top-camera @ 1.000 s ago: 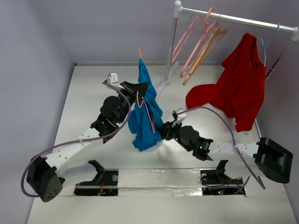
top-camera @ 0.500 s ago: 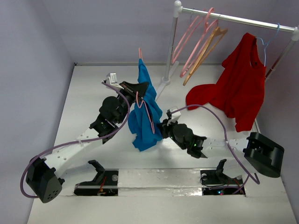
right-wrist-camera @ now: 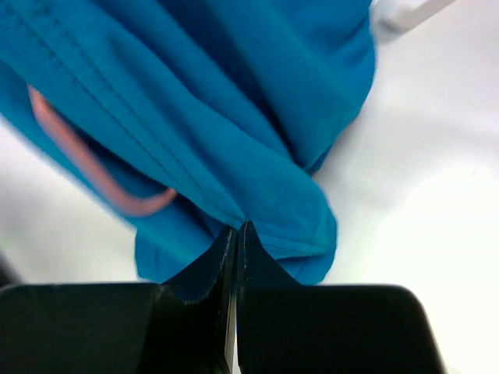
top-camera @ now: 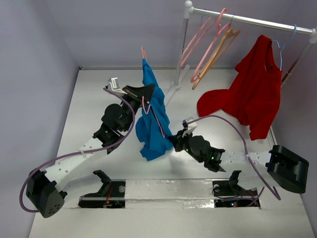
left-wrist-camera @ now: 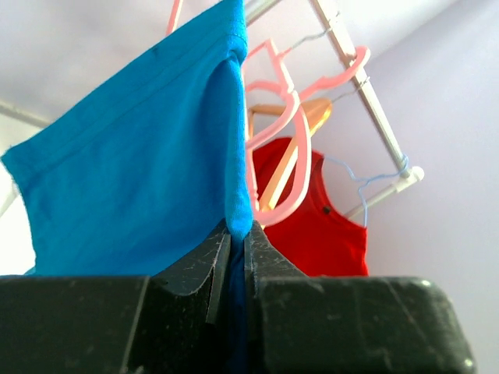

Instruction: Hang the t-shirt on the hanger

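While the t-shirt point(top-camera: 148, 126) is held up above the table point(top-camera: 94, 89) between the two arms, it is seen hanging as a long, bunched column, with the hanger point(top-camera: 158, 120) showing as a thin pink line down its front and a pink tip poking out above its top edge. The left gripper point(top-camera: 147, 92) is clamped on the upper part of the cloth. In the left wrist view a blue fold is pinched tight between the two fingers, though whether the hanger is caught there too cannot be told. The right gripper point(top-camera: 175, 142) is closed on a fold low on the shirt's right side. In its wrist view the jaws are pressed together with blue cloth nipped at their tips, and a curved stretch of the hanger is seen beside it. At the far right a rail point(top-camera: 247, 20) is seen carrying more pink hangers point(top-camera: 205, 44), a tan wooden hanger point(top-camera: 218, 49) and a red garment point(top-camera: 252, 94) — all well apart from both grippers.
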Robot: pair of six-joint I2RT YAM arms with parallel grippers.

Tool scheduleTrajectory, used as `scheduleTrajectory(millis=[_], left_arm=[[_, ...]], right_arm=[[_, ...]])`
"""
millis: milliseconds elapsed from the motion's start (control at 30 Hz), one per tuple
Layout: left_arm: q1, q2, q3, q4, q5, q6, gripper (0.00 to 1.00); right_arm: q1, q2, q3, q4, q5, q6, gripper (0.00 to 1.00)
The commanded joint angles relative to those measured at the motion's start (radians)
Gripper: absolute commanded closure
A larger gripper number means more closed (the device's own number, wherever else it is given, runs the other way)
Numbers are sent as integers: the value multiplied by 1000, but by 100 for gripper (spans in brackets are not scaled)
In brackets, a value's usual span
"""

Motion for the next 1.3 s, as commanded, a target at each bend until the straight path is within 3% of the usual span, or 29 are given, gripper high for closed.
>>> scheduleTrajectory(millis=[0, 300, 500, 800, 867, 933, 967, 1100, 1267], left_arm=[[5, -18, 42, 190, -41, -9, 100], [5, 37, 30, 311, -126, 77, 100], [5, 83, -53, 342, -101, 59, 100], [5, 85, -160, 343, -17, -82, 100], [5, 73, -171, 328, -9, -93, 100], [5, 64, -180, 325, -20, -92, 100], [5, 57, -187, 323, -20, -93, 100], [5, 57, -191, 322, 1, -108, 100], [5, 56, -202, 316, 23, -127, 100]], right_arm=[[40, -31, -30, -45, -27, 61, 100], [92, -153, -24, -164, -51, 76, 100], [103, -284, 51, -264, -42, 23, 100], [103, -119, 211, -318, -82, -11, 99], [103, -94, 220, -374, -90, -5, 91], [103, -66, 243, -422, -116, 6, 77], [103, -63, 248, -477, -119, 12, 62], [103, -135, 251, -572, -90, 32, 39], [103, -253, 281, -585, -62, -8, 39]])
